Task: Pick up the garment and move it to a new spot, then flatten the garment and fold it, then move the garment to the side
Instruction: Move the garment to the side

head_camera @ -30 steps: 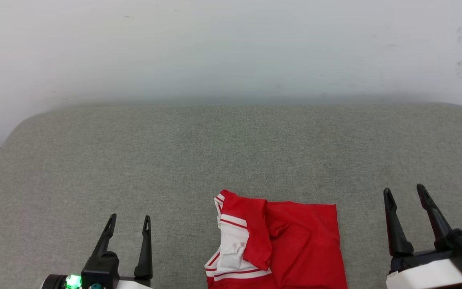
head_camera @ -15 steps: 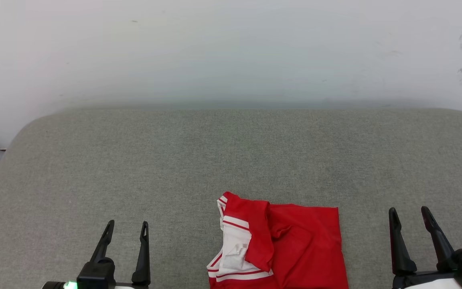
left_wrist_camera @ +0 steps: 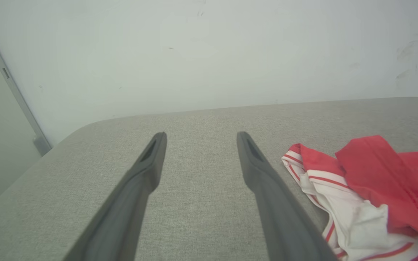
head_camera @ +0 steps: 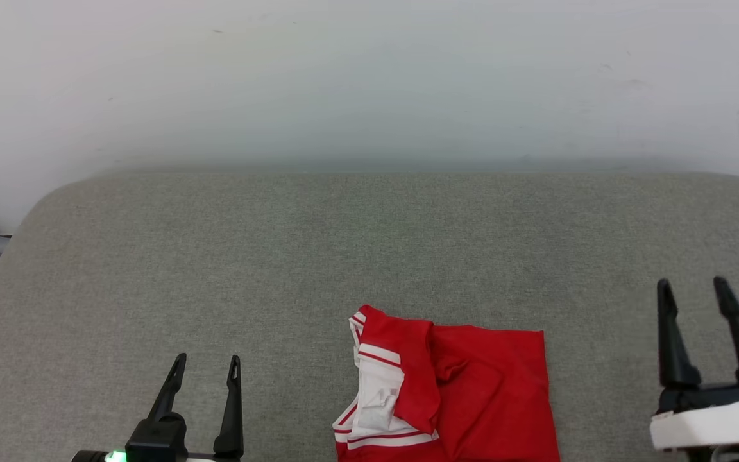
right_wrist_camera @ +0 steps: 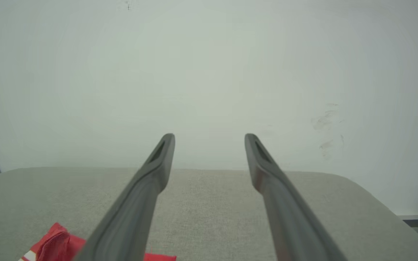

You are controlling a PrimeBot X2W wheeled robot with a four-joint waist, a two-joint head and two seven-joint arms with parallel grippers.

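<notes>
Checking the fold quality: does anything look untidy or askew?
Yes. The red jersey has a messy left edge: a white striped sleeve bunches out crumpled, with a red flap lying crooked over it.

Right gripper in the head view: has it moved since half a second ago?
Yes. Measured against the red shirt, the right gripper has shifted right and up the view, toward the wall.
</notes>
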